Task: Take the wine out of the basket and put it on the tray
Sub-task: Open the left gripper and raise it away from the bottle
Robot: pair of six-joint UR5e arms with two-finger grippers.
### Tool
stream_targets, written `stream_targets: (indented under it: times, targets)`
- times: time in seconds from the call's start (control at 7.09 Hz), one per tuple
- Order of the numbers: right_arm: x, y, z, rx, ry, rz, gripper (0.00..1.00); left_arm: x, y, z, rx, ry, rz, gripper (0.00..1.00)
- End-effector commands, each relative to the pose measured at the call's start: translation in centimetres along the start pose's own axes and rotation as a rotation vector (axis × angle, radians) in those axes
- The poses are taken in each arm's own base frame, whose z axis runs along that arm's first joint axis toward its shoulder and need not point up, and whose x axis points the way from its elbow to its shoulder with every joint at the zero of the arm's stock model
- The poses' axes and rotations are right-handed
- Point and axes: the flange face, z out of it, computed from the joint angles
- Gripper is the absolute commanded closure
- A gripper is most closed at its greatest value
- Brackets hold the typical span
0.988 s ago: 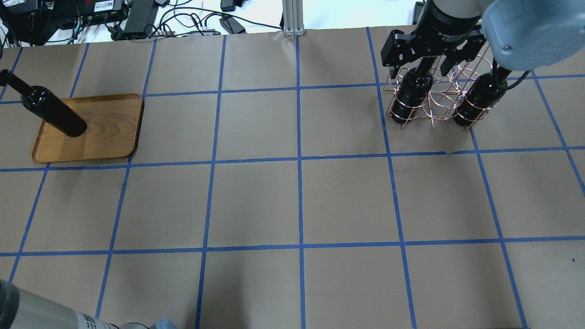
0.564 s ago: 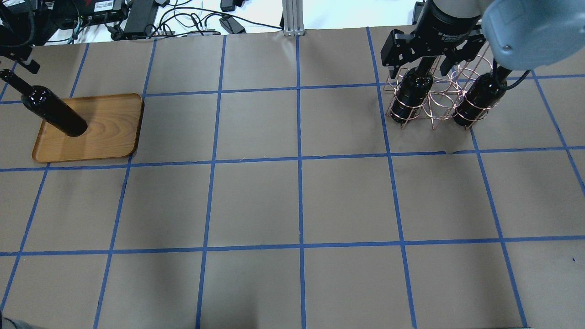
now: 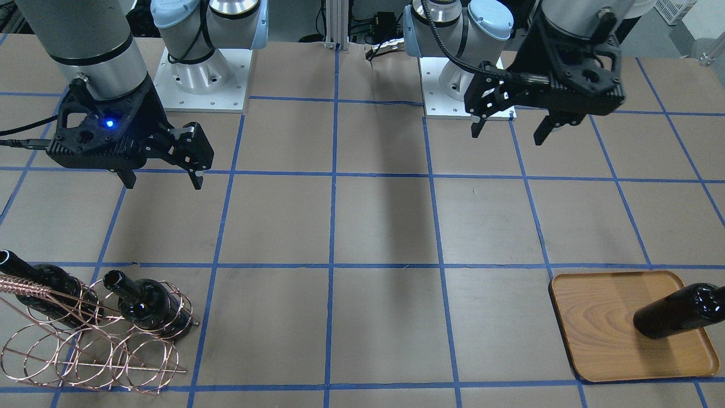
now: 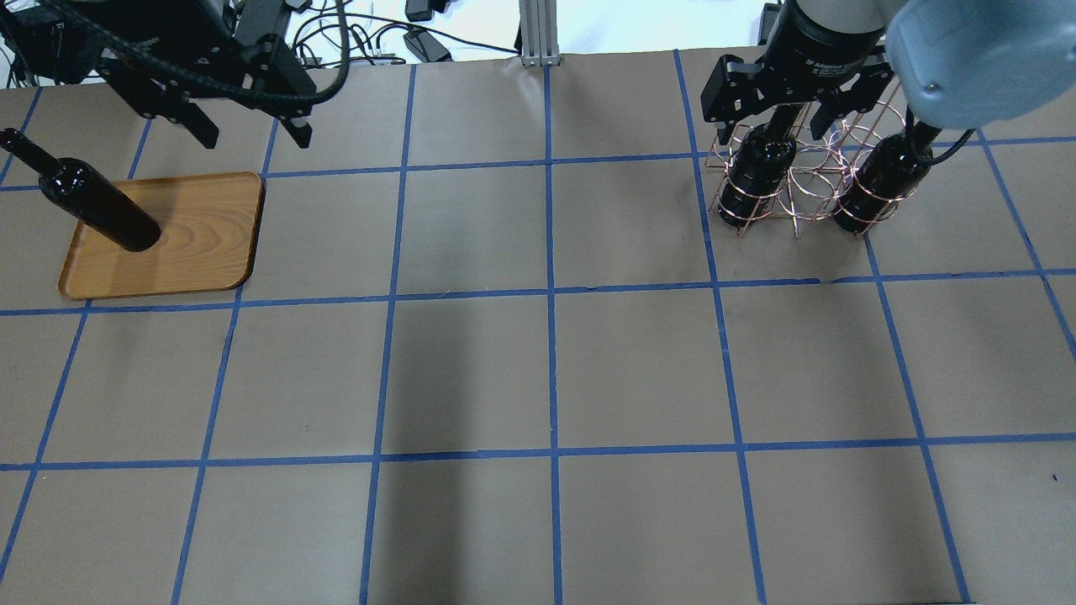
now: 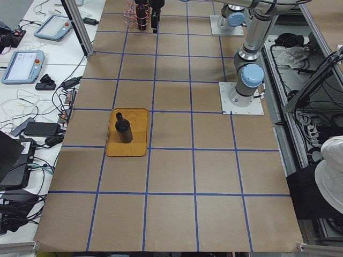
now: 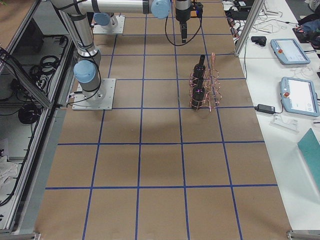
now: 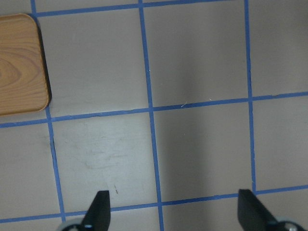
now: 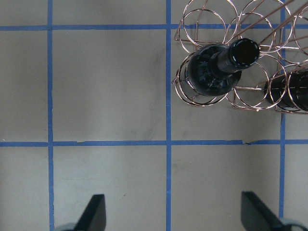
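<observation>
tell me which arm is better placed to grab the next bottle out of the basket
Probably the right. The right gripper hovers open near the basket, with a wine bottle in its wrist view. The left gripper, also open, is far off at the other end, by the tray.

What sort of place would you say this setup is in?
Most likely a robotics lab or data-collection cell: arm base plates bolted to a table gridded with blue tape, and teach pendants and cables on side benches.

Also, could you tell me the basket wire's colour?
The basket is rose-gold copper, clearest in the right wrist view.
</observation>
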Motion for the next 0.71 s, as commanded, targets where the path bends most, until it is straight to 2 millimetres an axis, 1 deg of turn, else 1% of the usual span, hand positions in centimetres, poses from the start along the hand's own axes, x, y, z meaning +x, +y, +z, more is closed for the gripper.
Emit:
stream_targets:
  times: [0.0,0.28,0.42,0.56]
  targets:
    - [0.04,0.03,-0.06,0.001,0.004,-0.001,0.0,2.31,1.76,1.06,-0.02,0.003,0.007,0.06]
    - [0.03,0.03,-0.06,0.001,0.003,-0.001,0.0,2.32,1.82,1.04,-0.012,0.003,0.004,0.05]
    - [0.03,0.03,-0.06,0.001,0.003,-0.001,0.0,2.33,2.23,0.59,-0.004,0.001,0.011,0.04]
    - [-0.02,0.02,0.1,-0.002,-0.002,-0.001,0.0,2.12,2.22,0.57,-0.003,-0.02,0.011,0.04]
